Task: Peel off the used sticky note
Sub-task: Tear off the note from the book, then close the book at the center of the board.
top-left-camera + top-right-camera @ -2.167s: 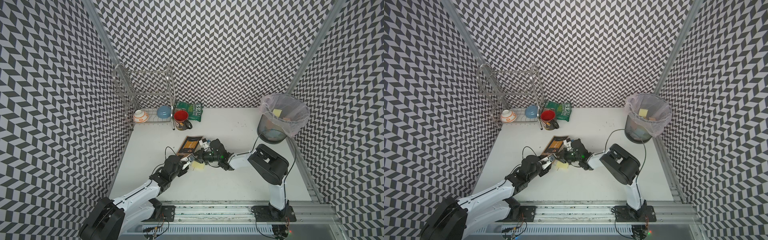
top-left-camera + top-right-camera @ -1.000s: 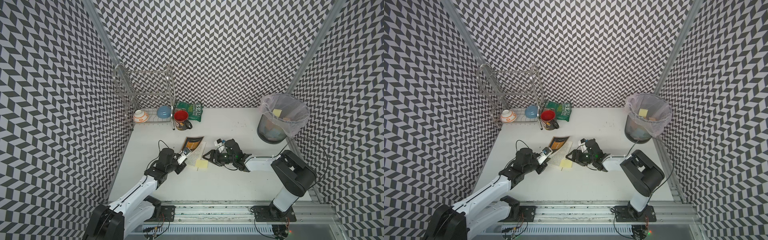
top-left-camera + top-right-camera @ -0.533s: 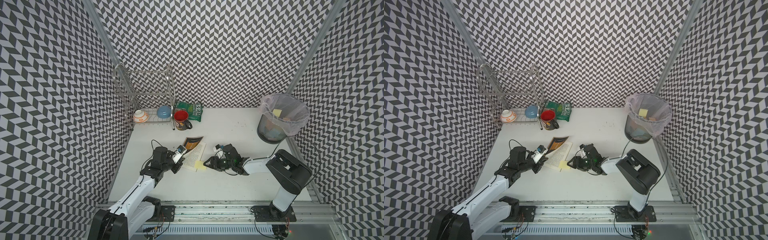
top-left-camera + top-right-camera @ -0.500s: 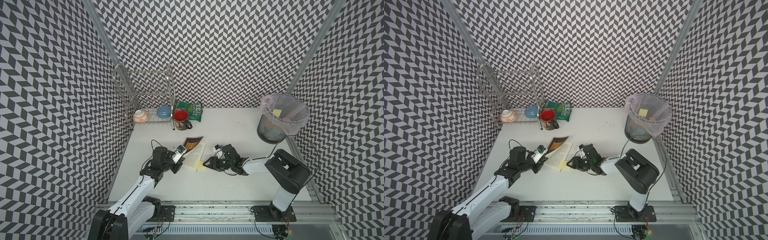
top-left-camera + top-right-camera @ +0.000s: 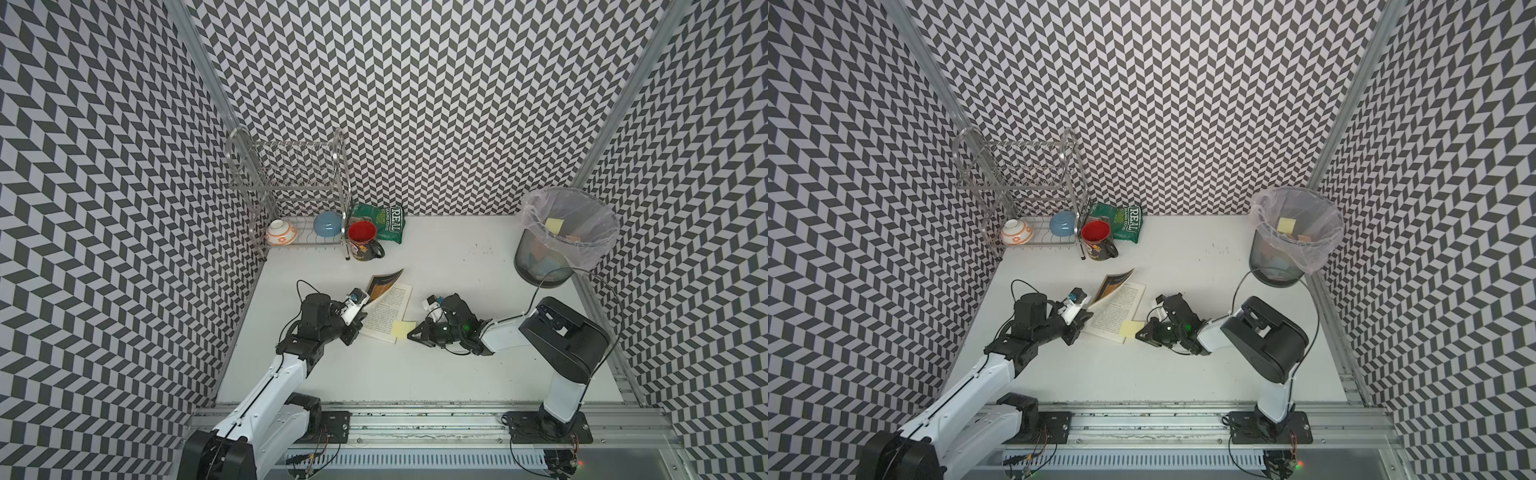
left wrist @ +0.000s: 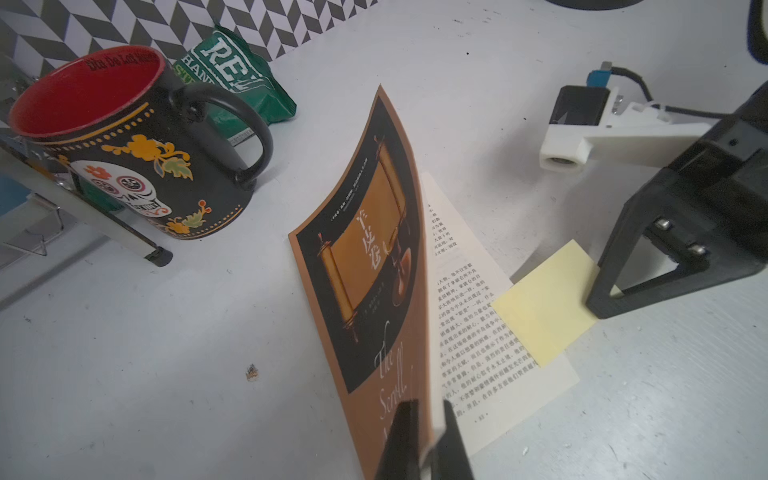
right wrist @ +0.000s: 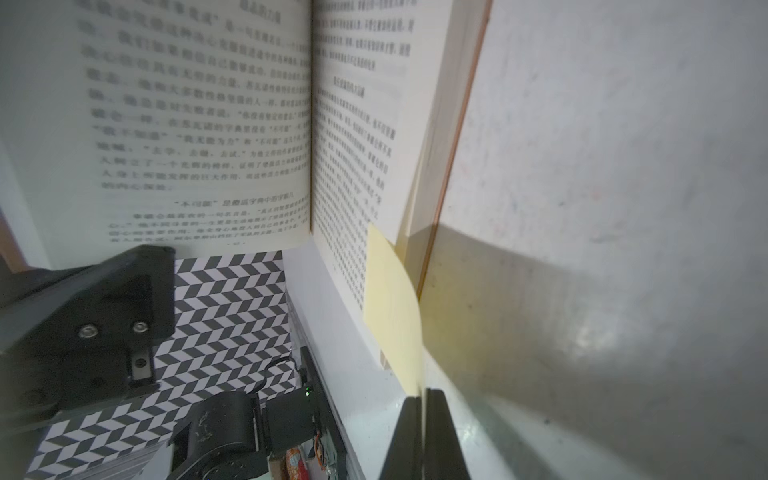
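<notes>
In both top views we see the book point(image 5: 390, 305) lying open on the white table point(image 5: 457, 374), near the middle, with the note point(image 5: 402, 328) on the near corner of its flat page. The note is a small pale yellow square with no writing that we can make out, and it overhangs the page edge towards the right arm. The right gripper point(image 5: 412, 333) lies low with its tip at that overhanging edge, and the left gripper point(image 5: 360, 319) is at the book's other side, under the raised cover. The second top view gives the same layout: note point(image 5: 1130, 328), book point(image 5: 1119, 305), right gripper point(image 5: 1139, 334), left gripper point(image 5: 1085, 320). In the left wrist view the left gripper point(image 6: 428, 444) is pressed together on the lower edge of the brown and black cover, which stands up and bows over the page. Beyond it the note point(image 6: 544, 303) lies flat, half on the page and half off it, with a dark finger of the right arm at its outer edge. A mug point(image 6: 124, 145) stands further back. In the right wrist view the note point(image 7: 392, 303) curves away from the page corner, and its free end runs into the right gripper point(image 7: 423, 436), whose fingers are pinched shut on it.
</notes>
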You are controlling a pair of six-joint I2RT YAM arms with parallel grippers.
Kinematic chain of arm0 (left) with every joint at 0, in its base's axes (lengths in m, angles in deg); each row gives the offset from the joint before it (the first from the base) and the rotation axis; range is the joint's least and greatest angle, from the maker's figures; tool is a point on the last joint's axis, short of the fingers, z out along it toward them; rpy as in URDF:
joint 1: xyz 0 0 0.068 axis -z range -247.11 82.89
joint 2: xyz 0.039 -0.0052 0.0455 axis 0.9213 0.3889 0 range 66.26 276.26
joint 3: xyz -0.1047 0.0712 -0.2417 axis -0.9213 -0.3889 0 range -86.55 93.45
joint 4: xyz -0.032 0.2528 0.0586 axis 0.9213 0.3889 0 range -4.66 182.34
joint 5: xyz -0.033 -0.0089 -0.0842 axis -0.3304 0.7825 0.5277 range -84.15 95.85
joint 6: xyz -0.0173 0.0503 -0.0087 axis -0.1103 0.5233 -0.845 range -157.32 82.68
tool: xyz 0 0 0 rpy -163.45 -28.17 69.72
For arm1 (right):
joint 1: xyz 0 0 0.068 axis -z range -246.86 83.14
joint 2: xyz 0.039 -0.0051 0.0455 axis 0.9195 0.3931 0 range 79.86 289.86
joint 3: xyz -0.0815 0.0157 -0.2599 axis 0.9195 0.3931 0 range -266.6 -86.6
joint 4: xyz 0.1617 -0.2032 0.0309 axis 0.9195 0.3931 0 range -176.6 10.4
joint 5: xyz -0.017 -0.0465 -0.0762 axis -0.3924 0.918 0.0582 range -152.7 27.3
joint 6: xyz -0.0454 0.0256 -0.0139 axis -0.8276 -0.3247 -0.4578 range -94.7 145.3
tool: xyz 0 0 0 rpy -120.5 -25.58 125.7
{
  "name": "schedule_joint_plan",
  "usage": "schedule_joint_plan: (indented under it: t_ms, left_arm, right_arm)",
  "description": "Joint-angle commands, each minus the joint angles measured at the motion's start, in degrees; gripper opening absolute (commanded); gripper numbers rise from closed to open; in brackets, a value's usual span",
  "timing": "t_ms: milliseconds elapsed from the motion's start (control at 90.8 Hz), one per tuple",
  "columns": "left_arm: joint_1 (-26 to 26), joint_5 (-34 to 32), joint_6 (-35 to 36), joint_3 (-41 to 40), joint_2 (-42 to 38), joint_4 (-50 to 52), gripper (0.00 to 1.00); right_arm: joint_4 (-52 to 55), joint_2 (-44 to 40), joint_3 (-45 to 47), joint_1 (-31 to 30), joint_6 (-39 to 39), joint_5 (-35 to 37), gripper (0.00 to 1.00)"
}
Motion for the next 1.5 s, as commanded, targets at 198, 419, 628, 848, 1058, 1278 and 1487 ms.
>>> schedule_joint_plan:
  t_ms: [198,419,628,848,1058,1278,1487]
  left_arm:
    - [-2.17,1.43,-0.09,1.02,-1.47,-0.78,0.00]
    - [-2.17,3.02,0.59,1.32,-0.75,-0.03,0.00]
    - [-1.79,3.36,0.46,1.45,-0.29,-0.04,0.00]
    - [-0.96,3.87,0.78,1.45,0.11,0.15,0.00]
    - [0.68,4.09,1.17,1.45,0.46,0.32,0.00]
    - [6.69,1.07,1.88,1.84,1.84,0.53,0.00]
    - [13.51,-1.61,2.65,2.90,3.56,1.17,0.38]
  right_arm:
    - [2.26,-7.53,3.49,5.65,-3.11,-1.14,0.00]
    - [10.53,-14.21,4.17,9.46,-8.99,-1.46,0.00]
    - [16.35,-20.16,6.53,14.66,-12.56,-3.10,0.00]
    - [21.95,-24.37,6.68,18.82,-16.51,-4.93,0.00]
    - [30.06,-30.16,3.88,23.51,-21.06,-5.35,0.00]
    - [46.16,-38.87,-9.33,31.48,-26.69,0.92,0.00]
    - [54.52,-40.96,-24.48,42.25,-28.36,6.84,0.00]
